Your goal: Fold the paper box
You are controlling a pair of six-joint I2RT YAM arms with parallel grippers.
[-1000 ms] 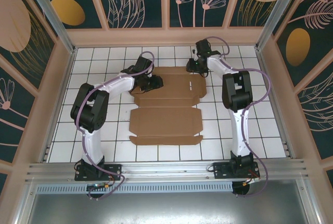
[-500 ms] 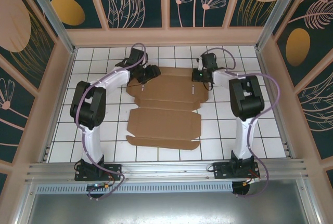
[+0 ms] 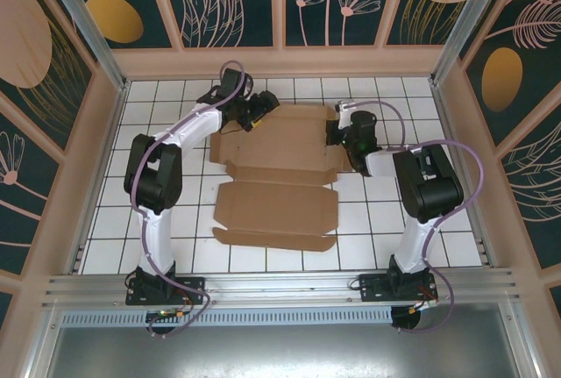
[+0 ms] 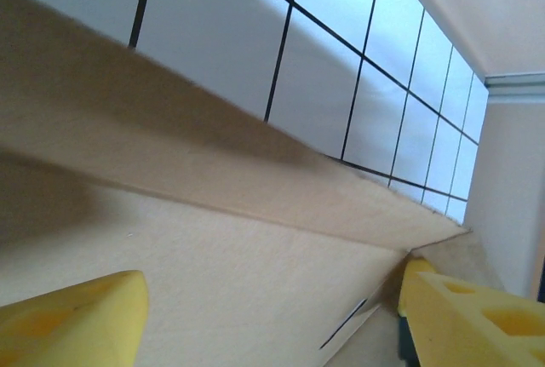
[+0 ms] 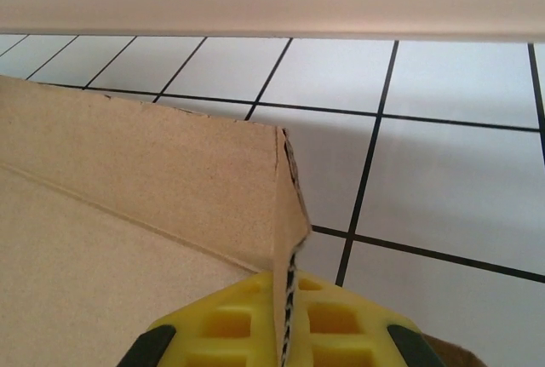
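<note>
The left arm bends at its elbow on the left of the overhead view. The left tool (image 3: pixel 256 115) reaches the far left corner of the paper box (image 3: pixel 280 176), which lies mostly flat mid-frame on the tiled bench (image 3: pixel 110 211). The right tool (image 3: pixel 344 135) sits at its right edge. The left wrist view shows yellow fingers (image 4: pixel 68 320) spread wide over cardboard. The right wrist view shows that tool pinching a raised flap (image 5: pixel 204 188).

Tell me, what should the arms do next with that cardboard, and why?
Probably tip the box's far wall fully upright. In the left wrist view it looks raised but slanted between the open left jaws, while the right jaws pinch its corner flap.
</note>
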